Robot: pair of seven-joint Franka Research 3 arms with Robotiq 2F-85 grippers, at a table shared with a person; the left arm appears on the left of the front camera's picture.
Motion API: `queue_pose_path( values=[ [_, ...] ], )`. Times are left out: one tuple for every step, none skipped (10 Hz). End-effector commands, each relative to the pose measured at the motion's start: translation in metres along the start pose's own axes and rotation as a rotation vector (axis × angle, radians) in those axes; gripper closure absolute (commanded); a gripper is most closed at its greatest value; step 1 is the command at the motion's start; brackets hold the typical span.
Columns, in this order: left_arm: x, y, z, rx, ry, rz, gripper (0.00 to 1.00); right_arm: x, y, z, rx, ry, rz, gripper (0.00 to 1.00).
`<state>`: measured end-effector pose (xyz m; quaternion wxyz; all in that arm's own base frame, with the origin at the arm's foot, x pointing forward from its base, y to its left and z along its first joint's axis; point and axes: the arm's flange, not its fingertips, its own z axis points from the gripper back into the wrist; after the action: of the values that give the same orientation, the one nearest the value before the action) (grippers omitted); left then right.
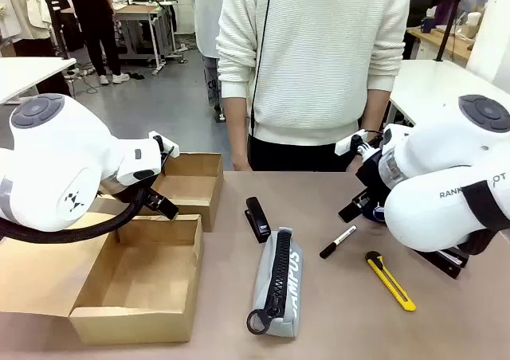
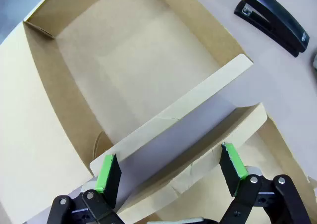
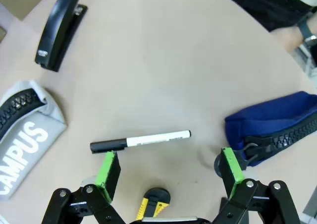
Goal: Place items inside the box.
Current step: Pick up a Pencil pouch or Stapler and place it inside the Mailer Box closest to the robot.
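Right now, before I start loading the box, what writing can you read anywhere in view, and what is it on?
"CAMPUS": white letters on the side of the grey zip pouch.
"RANK" and "OT": cut-off grey lettering on the white casing of the right arm.
Print on the white barrel of the marker: too small to read.
Small pale label at one end of the black stapler: too blurred to read.
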<state>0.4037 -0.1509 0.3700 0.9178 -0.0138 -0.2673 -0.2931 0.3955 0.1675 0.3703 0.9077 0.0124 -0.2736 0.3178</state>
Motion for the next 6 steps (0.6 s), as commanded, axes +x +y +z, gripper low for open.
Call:
queue_pose_path(
  values=[
    [0.0000, 0.0000, 0.0000, 0.000, 0.000, 0.000, 0.00, 0.0000, 0.0000, 0.0000, 0.000, 0.000, 0.000, 0.00],
    [0.0000, 0.0000, 0.0000, 0.000, 0.000, 0.000, 0.00, 0.0000, 0.0000, 0.0000, 0.000, 0.000, 0.000, 0.00],
    [0.0000, 0.0000, 0.0000, 0.000, 0.000, 0.000, 0.00, 0.0000, 0.0000, 0.0000, 0.000, 0.000, 0.000, 0.00],
    [0.0000, 0.0000, 0.0000, 0.000, 0.000, 0.000, 0.00, 0.0000, 0.0000, 0.0000, 0.000, 0.000, 0.000, 0.00],
    [0.0000, 0.0000, 0.0000, 0.000, 0.000, 0.000, 0.00, 0.0000, 0.0000, 0.0000, 0.000, 0.000, 0.000, 0.00],
    [0.0000, 0.0000, 0.0000, 0.000, 0.000, 0.000, 0.00, 0.0000, 0.0000, 0.0000, 0.000, 0.000, 0.000, 0.00]
  ],
)
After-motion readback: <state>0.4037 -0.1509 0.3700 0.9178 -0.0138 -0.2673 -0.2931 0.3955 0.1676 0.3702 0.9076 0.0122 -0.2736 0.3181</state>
